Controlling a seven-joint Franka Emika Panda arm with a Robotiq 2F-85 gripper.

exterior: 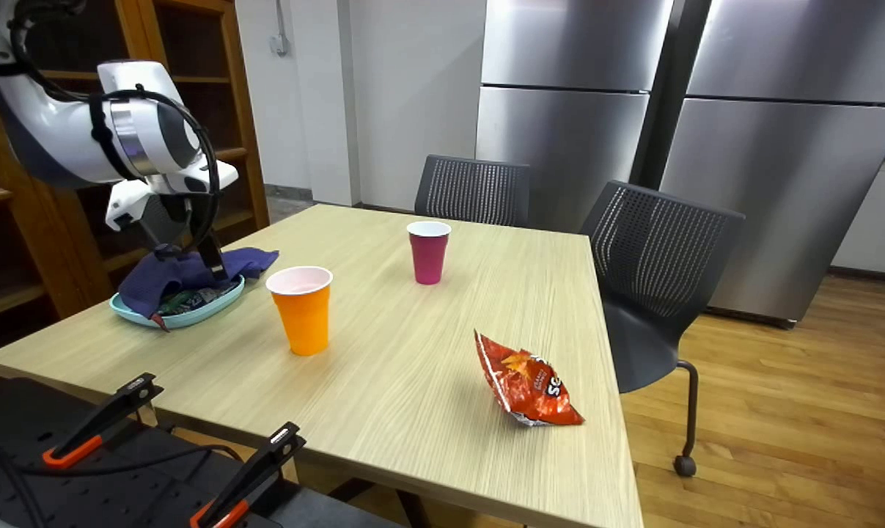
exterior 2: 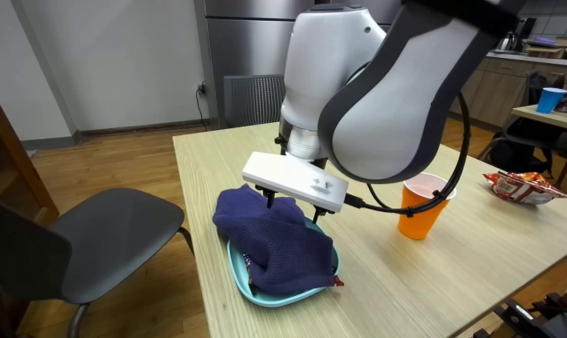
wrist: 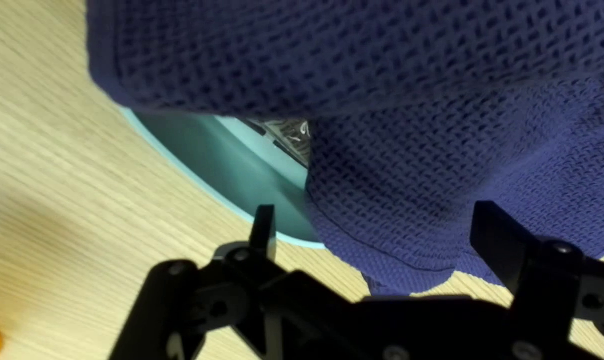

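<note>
The pale desk (exterior: 405,396) is filling the middle of an exterior view, and the white robot arm (exterior 2: 377,103) is leaning over its left end there. Below the arm, a dark-blue cloth (exterior 2: 288,253) is draping over a light-blue tray (exterior 2: 237,270), spilling past its rim. A red snack bag (exterior: 530,385) is lying near right on the desk; an orange cup (exterior: 303,319) is standing right of the tray, with a magenta cup (exterior: 429,257) standing farther off. The fingers (wrist: 502,237) are hanging wide apart above cloth and tray, holding nothing; whether they are touching the cloth, I cannot tell.
</note>
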